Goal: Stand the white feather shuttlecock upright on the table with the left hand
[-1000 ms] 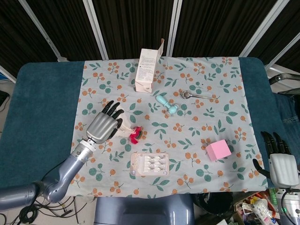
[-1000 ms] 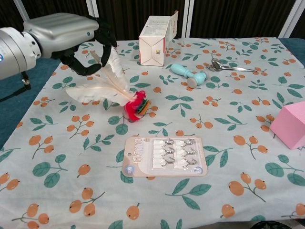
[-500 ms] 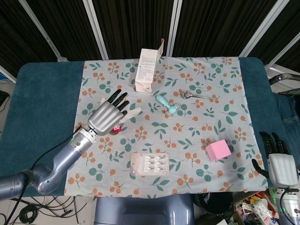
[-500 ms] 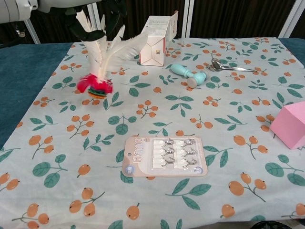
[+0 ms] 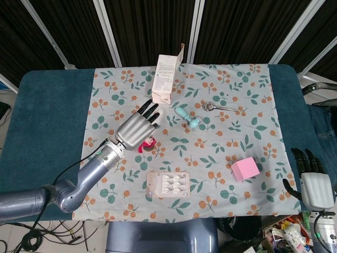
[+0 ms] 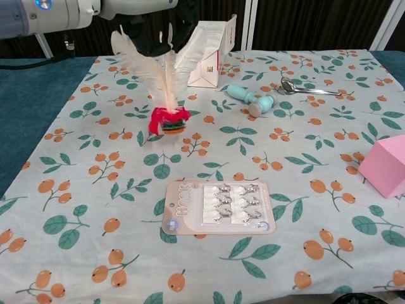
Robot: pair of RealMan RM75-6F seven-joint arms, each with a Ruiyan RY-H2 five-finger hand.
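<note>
Left hand (image 5: 138, 128) is gripping the white feather shuttlecock (image 6: 166, 82) by its feather tops, holding it upright, red base touching or just above the floral cloth (image 6: 304, 209), can't tell which. It is sitting left of centre, near side of the white carton (image 6: 207, 45), far side of the hook card (image 6: 218, 208). Right hand (image 5: 315, 185) is resting at the near right table edge, holding nothing, fingers slightly apart.

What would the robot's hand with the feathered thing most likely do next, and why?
Probably lower it a touch and then let go. The left hand holds the shuttlecock by its feather tops, feathers up and red base down over the tablecloth, already about upright. Whether the base touches the cloth cannot be told, so a small descent before releasing seems safest.
</note>
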